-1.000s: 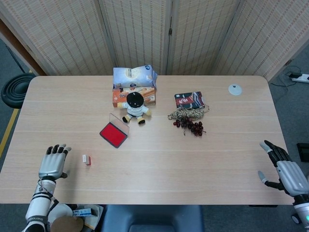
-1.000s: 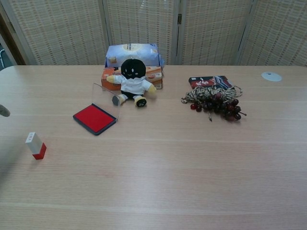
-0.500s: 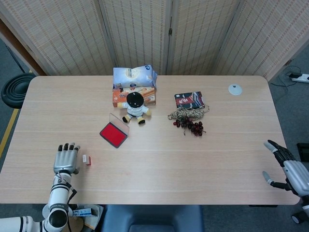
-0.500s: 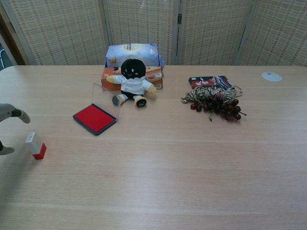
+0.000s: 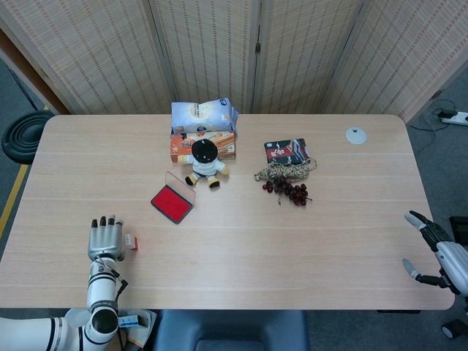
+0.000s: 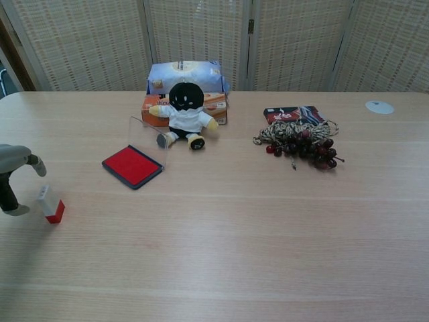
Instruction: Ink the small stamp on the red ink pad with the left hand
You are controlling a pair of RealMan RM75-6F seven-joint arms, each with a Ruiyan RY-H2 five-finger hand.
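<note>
Left hand [image 5: 105, 240] (partly cropped in chest view) beside small stamp [image 6: 50, 203].

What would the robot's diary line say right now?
step: reaching | left hand: open beside small stamp | red ink pad: lid up | right hand: idle, table edge

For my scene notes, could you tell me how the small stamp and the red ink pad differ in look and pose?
The small stamp is a little upright block, white above and red at its base; the red ink pad is much larger, a flat tray with a dark rim. The ink pad has a clear lid standing open; the stamp has none. The stamp sits beside the left hand; the pad lies farther back. Both rest on the table.
</note>
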